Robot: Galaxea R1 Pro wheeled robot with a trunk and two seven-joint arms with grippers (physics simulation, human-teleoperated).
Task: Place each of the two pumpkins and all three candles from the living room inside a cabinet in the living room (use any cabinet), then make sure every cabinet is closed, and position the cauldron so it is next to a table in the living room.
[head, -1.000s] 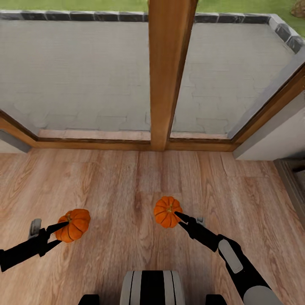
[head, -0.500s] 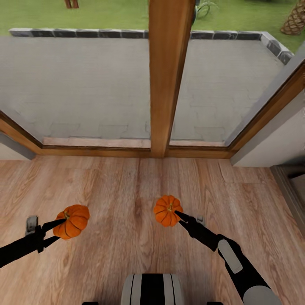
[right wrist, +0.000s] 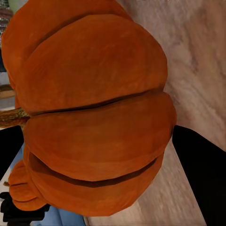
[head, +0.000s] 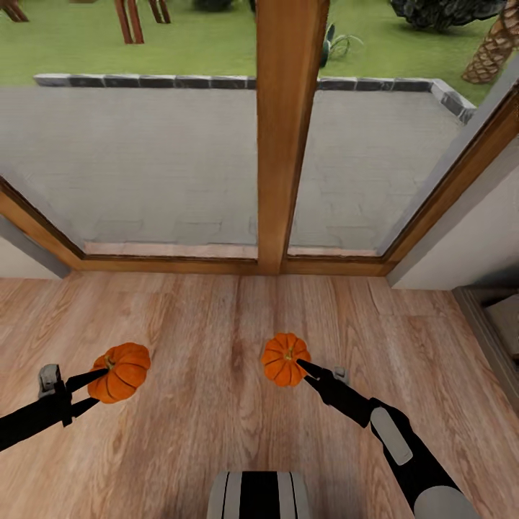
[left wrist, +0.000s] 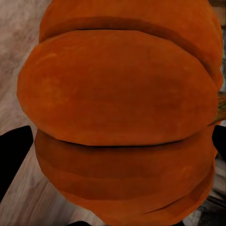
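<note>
A: Item one?

B: Left pumpkin (head: 120,372). The left pincer (head: 92,389) is clamping it and carrying it above the wooden floor (head: 216,432), out on the robot's left. At the wrist, that pumpkin (left wrist: 120,117) is sitting between the dark fingers (left wrist: 12,155).

A: Item two?

B: Right pumpkin (head: 285,359). The right pincer (head: 306,369) is gripping it, stem up, over the middle of the floor. Its wrist camera is showing the pumpkin (right wrist: 94,117) wedged between the two fingers (right wrist: 200,169).

A: Surroundings?

B: A wooden window post (head: 288,130) straight ahead, a paved terrace (head: 144,158) and grass (head: 216,43) lying beyond the glass.

A: Progress?

B: Early, I am judging. Both pumpkins are in hand but not yet stowed. No cabinet, candles, cauldron or table are appearing here, so the three candles, the closing of cabinets and the cauldron placement all seem to be outstanding.

A: Changes against the earlier record?

B: The camera is tilting upward: more lawn is showing, and the window sill is sitting lower. The left pumpkin is appearing slightly higher and further out; the right one is barely shifting.
</note>
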